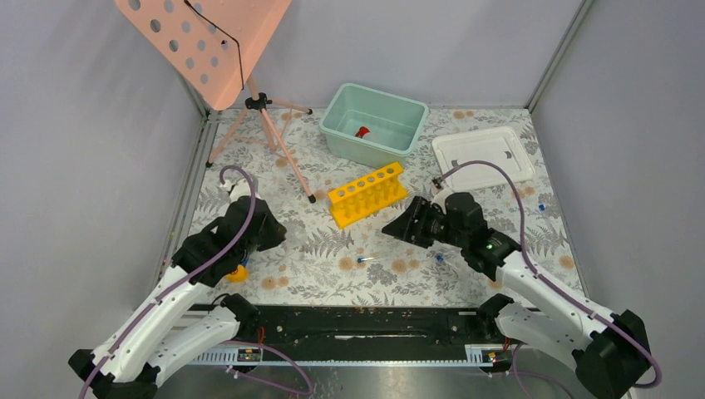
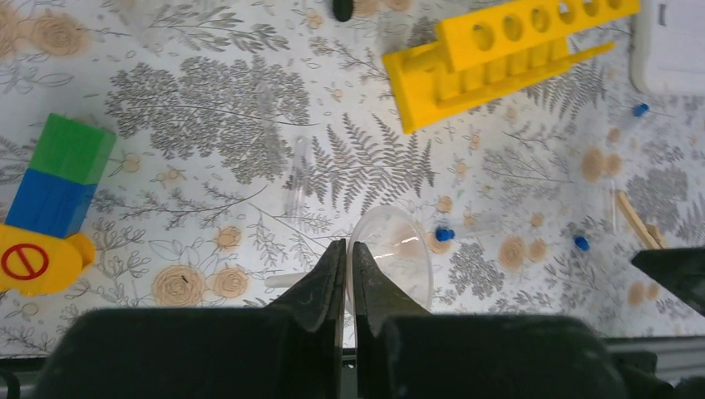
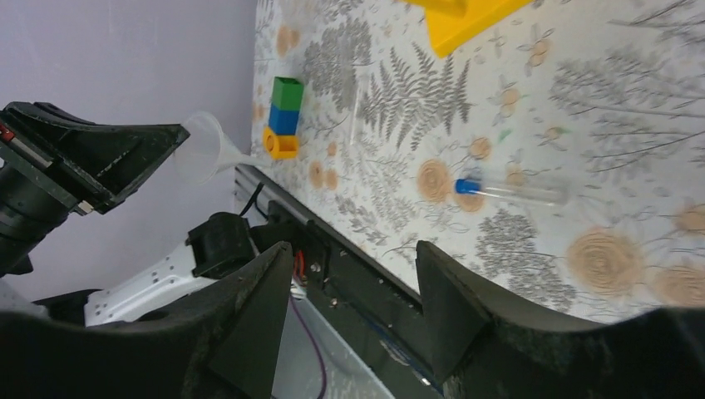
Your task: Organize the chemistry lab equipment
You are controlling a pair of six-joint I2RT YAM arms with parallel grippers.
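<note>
My left gripper (image 2: 349,249) is shut on the rim of a clear plastic funnel (image 2: 397,249), held above the table; the funnel also shows in the right wrist view (image 3: 202,148). The yellow test-tube rack (image 1: 367,193) stands mid-table, its holes empty. A blue-capped tube (image 1: 363,259) lies in front of it, also seen in the right wrist view (image 3: 511,187). Other blue-capped tubes (image 1: 438,258) (image 1: 541,205) lie to the right. The red-capped bottle (image 1: 362,131) lies in the teal bin (image 1: 337,116). My right gripper (image 1: 391,229) is open and empty above the table.
A white lid (image 1: 482,154) lies at the back right. The green-blue-yellow block stack (image 2: 54,179) lies at the left, near my left arm. The pink perforated stand (image 1: 208,41) on its tripod stands at the back left. Grey walls enclose the table.
</note>
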